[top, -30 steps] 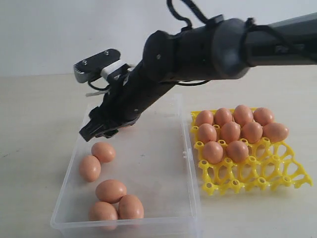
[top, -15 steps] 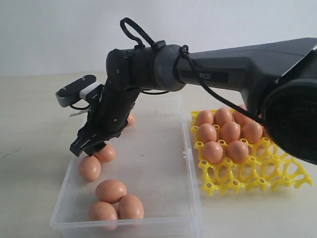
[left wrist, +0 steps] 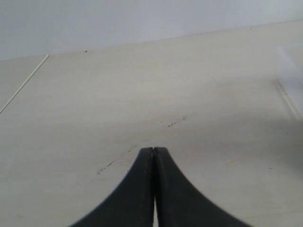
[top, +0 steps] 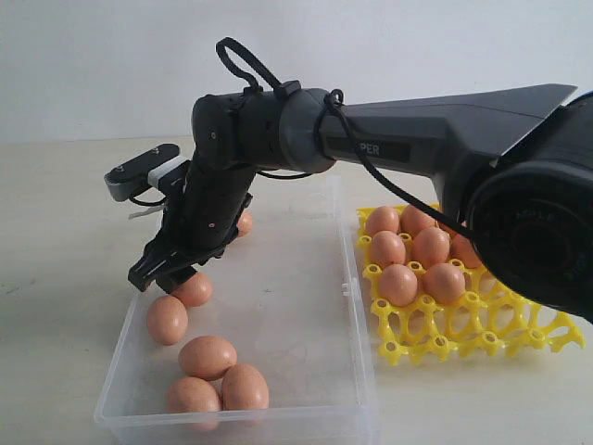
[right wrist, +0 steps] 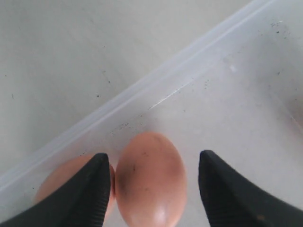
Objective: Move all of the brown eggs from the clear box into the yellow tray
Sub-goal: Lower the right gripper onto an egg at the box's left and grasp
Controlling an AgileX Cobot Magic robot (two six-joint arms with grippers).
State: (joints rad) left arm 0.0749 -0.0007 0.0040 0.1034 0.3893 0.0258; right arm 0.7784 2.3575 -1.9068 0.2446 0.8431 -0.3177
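My right gripper [top: 159, 275] reaches across into the clear box [top: 359, 336] and hangs open just over a brown egg [top: 193, 290] by the box's left wall. In the right wrist view that egg [right wrist: 150, 178] lies between the open fingers of the right gripper [right wrist: 154, 157], nearer one finger, with a second egg [right wrist: 59, 182] partly hidden behind that finger. Several more brown eggs [top: 207, 356] lie toward the box's front, and one [top: 244, 223] sits behind the arm. The yellow tray [top: 463, 330] holds several eggs [top: 431, 247] in its far rows. My left gripper [left wrist: 154, 151] is shut over bare table.
The right arm's dark links [top: 398, 139] span above the box and cover part of the tray. The box's low clear wall [right wrist: 156, 81] runs close beside the eggs under the gripper. The tray's front cups [top: 435, 348] hold nothing.
The right arm has swung left and down inside the box, bringing its open gripper from mid-air over the two eggs by the left wall. Those two eggs have shifted slightly toward the box's front.
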